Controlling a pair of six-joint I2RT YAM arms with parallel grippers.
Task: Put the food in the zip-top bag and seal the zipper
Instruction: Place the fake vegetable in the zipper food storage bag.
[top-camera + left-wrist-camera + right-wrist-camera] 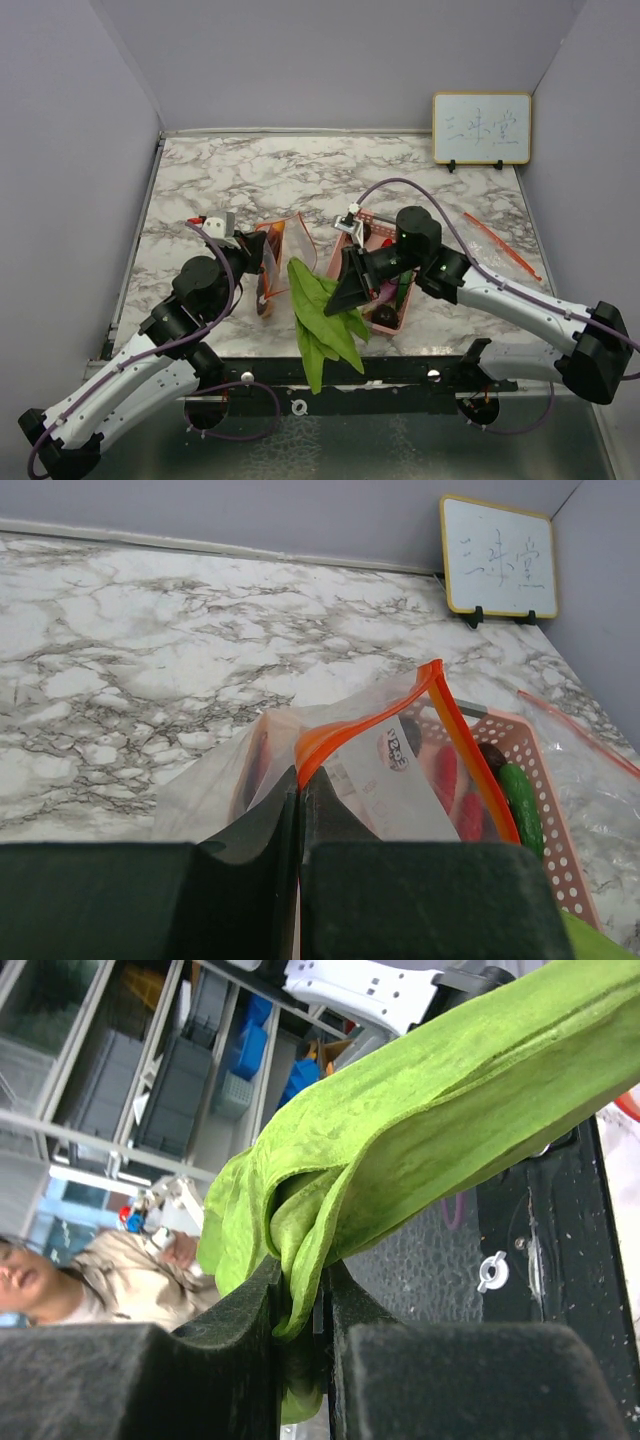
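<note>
The green leafy vegetable (322,320) is pinched at a bunched part by the shut fingers of the right gripper (300,1308); it hangs between the zip-top bag (277,250) and the pink basket (390,290), its lower end reaching over the near table edge. The bag's orange zipper rim (440,695) is clamped in the pressed-together left gripper (300,812) and held upright, mouth partly open. Step in hand, as judged: leaf into bag. The free end should be brought over the mouth and lowered deep before release, since a floppy leaf is likely to drape over the rim; the rim should be held steady and wide. Red chili peppers (455,785), a green piece (522,802), a purple piece and a dark round item are seen in the basket; part of the basket is hidden behind bag and arm. A dark shape low in the bag cannot be identified, and the leaf's far end is cut off in the right wrist view.
</note>
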